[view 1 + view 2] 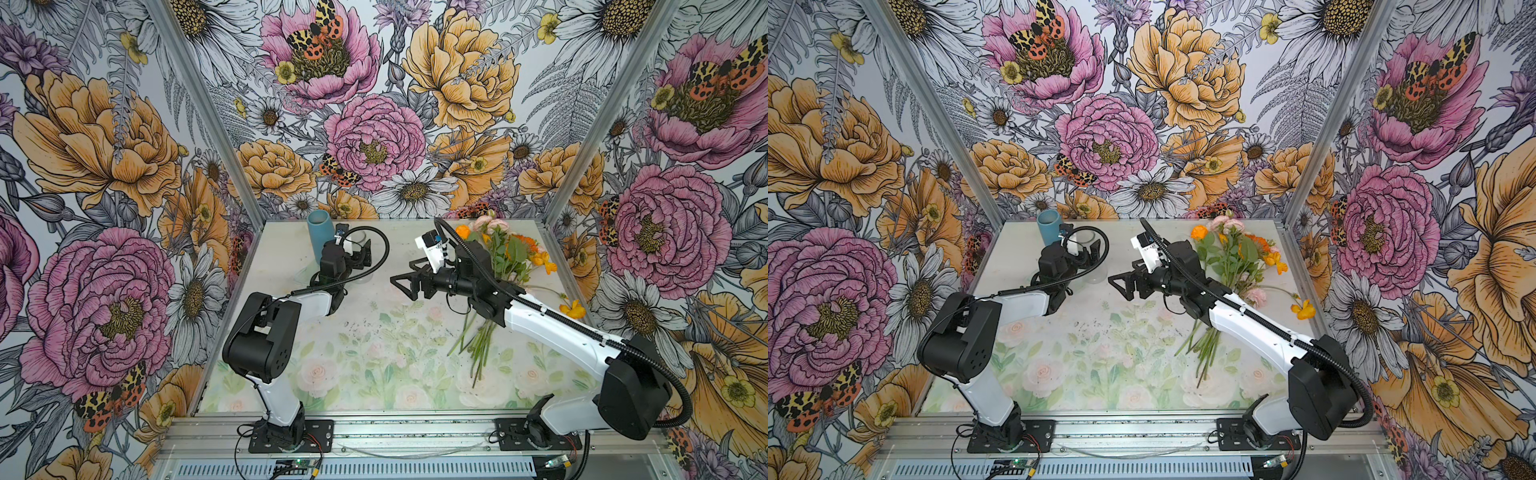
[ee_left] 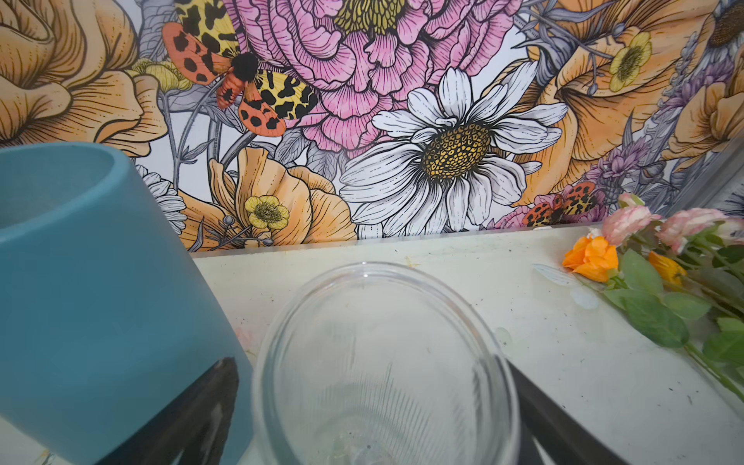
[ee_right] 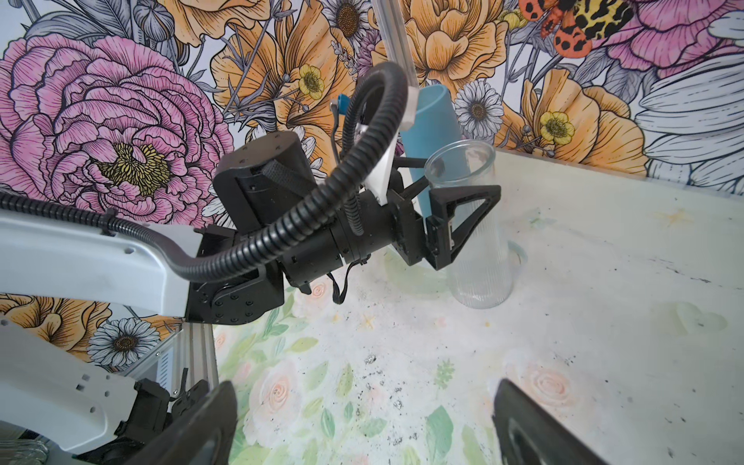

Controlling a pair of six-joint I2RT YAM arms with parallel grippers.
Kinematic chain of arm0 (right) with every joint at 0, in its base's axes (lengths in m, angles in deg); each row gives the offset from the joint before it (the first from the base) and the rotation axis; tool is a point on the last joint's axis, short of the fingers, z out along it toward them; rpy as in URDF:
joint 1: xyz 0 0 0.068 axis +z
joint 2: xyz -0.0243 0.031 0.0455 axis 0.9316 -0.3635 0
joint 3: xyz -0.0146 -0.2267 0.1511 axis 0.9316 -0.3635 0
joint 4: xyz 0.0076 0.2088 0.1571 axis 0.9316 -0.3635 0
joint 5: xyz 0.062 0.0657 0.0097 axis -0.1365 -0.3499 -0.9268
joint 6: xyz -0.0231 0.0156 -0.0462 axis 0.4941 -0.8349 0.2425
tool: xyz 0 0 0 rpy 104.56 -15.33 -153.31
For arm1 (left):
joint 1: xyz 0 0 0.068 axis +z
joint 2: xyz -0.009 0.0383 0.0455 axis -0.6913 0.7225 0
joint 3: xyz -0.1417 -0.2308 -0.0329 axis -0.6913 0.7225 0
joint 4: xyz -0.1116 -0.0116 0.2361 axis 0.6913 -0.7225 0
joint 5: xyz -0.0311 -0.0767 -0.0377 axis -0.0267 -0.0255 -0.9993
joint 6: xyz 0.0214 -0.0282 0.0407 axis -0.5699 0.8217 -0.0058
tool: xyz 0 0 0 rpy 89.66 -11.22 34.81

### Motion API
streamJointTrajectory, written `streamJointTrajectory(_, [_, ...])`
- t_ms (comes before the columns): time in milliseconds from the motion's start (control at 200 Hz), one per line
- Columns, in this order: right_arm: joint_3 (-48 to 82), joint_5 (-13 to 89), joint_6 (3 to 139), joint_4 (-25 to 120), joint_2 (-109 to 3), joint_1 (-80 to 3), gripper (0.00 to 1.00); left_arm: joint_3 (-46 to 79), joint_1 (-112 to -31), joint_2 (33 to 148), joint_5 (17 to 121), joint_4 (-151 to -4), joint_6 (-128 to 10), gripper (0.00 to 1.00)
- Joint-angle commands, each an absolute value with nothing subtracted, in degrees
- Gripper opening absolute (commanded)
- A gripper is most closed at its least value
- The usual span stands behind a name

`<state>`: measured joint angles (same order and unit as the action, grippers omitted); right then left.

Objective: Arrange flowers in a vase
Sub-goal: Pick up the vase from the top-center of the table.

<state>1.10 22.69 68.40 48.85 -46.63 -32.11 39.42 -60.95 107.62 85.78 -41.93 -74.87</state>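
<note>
Pastel-printed table (image 1: 399, 241), left gripper (image 2: 366, 362) spread astride clear vase (image 3: 481, 265); right gripper (image 1: 401, 272) spread, flowers (image 1: 505, 249) untouched behind it

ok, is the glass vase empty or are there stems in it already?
Empty. The glass vase stands upright with nothing inside; the flowers all lie on the table.

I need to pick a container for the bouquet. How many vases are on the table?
2. A blue vase stands at the far left corner of the table. A clear glass vase stands right beside it, toward the middle. No other shows, though the arms cover some surface.
</note>
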Motion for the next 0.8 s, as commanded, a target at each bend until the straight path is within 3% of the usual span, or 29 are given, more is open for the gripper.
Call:
streamJointTrajectory(0, [0.54, 21.52, 67.43, 50.4, -47.36, -31.68, 0.99, 39.99, -60.07, 108.38, 82.91, -37.65, -75.82, 0.92])
streamJointTrajectory(630, [-0.82, 23.36, 68.44, 49.38, -46.03, -31.84, 1.0, 41.74, -59.56, 106.49, 79.45, -33.52, -75.14, 0.57])
streamJointTrajectory(796, [-1.94, 24.54, 68.55, 48.98, -44.49, -32.22, 0.99, 42.93, -60.28, 105.32, 78.2, -31.8, -75.18, 0.54])
